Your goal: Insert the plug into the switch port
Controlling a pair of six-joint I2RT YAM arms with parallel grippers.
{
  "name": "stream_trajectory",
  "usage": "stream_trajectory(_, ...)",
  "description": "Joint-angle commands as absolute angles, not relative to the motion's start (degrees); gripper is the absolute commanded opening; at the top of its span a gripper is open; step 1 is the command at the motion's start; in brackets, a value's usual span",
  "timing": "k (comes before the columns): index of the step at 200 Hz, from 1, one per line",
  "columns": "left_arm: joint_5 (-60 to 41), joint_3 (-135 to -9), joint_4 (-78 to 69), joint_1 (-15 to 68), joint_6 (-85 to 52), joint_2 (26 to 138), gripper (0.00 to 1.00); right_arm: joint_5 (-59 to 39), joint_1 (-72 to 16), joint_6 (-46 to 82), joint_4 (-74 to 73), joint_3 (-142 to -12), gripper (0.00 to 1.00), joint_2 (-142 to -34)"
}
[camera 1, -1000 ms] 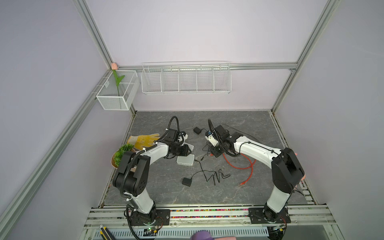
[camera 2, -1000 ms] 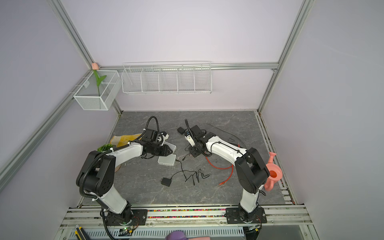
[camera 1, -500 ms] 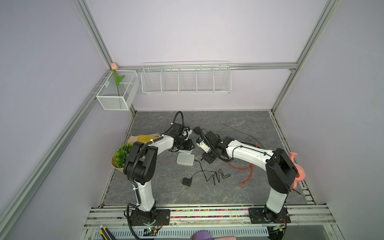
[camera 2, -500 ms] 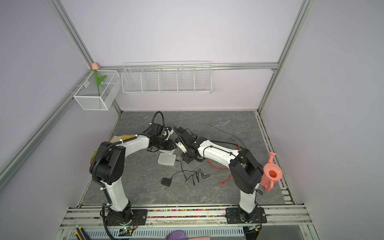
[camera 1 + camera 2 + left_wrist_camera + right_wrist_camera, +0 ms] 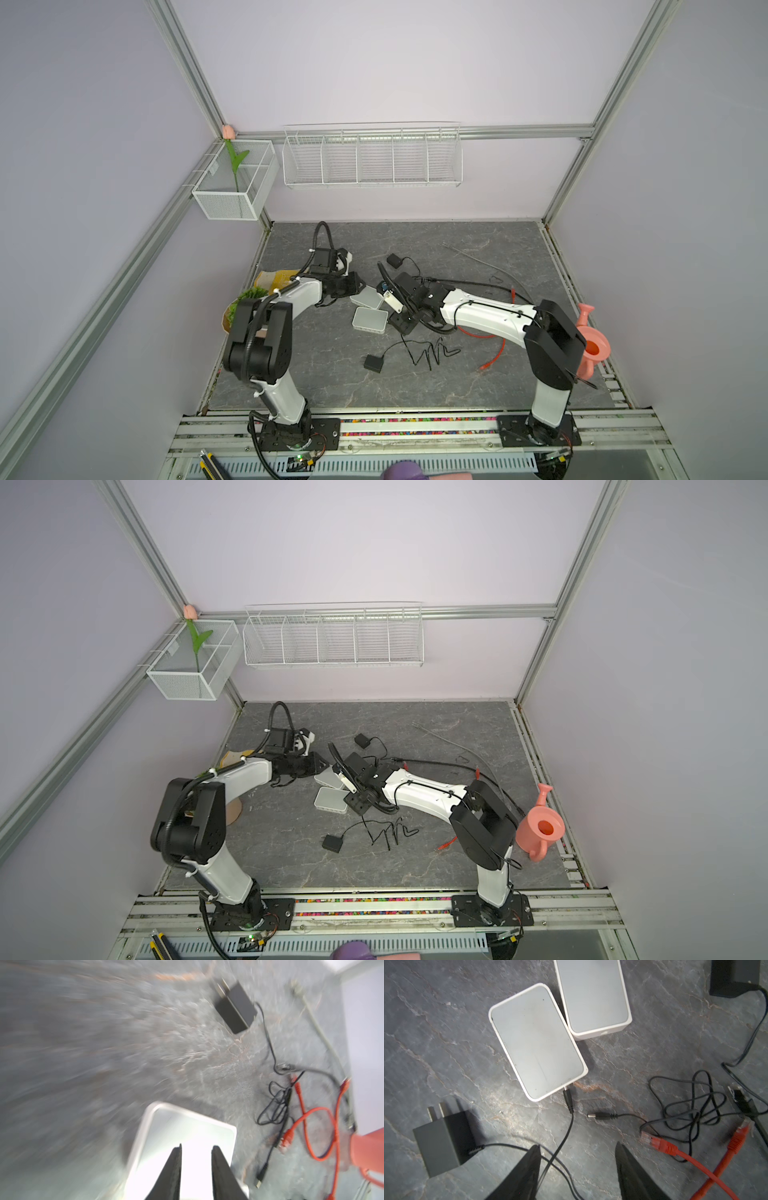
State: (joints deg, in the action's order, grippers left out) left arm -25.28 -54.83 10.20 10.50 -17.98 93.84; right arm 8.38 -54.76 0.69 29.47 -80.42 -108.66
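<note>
- My right fingers (image 5: 578, 1145): wide apart, gripping nothing. Tips sit at the bottom of the right wrist view, above the counter (image 5: 446, 1043).
- A black cord (image 5: 564, 1132) runs under one of them and up to the plug (image 5: 568, 1099).
- Plug: mid-frame in that view, lying flat on the counter, metal tip right at the short edge of the switch (image 5: 537, 1043). It looks to be touching. The port itself is out of sight, so I can't tell if the plug is seated.
- Switch: flat, white w/ grey top, set diagonally, ctr-left of the frame.
- 2nd switch (image 5: 593, 997): top ctr, same look, its long side just beside the first one's corner, maybe touching.
- My left fingers (image 5: 197, 1148): bottom ctr of the left wrist view, narrow gap btwn them, nothing clamped. Tips are over the 2nd switch's top face. That view is blurred, so I can't tell if they press on it.
- Spare plug (image 5: 599, 1115): just right of the plug, loose on the counter, apart from both switches.
- Adapter (image 5: 444, 1142): lower left, black, prongs toward the top of the frame.
- Red cable (image 5: 662, 1148): lower right, clear connector end near the spare plug's lead.
- Both top views: the two switches lie mid-frame btwn my arms. Left fingers are at the upper one, right fingers just right of the lower one.
</note>
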Motion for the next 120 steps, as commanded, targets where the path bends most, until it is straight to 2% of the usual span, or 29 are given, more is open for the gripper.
stream_trajectory(1,-24.4,-50.5,3.9,9.8,-23.2,85.5,0.28,10.2,-56.5,0.9,29.6,-83.7,0.62,-113.2)
stream_trajectory(52,-22.3,-43.0,3.0,9.3,-23.6,81.7,0.28,12.8,-59.4,-1.0,33.1,-89.8,0.63,-119.6)
stream_trajectory(120,-21.9,-40.8,2.5,8.7,-23.3,79.8,0.28,19.3,-58.1,-5.1,37.6,-97.6,0.62,-126.7)
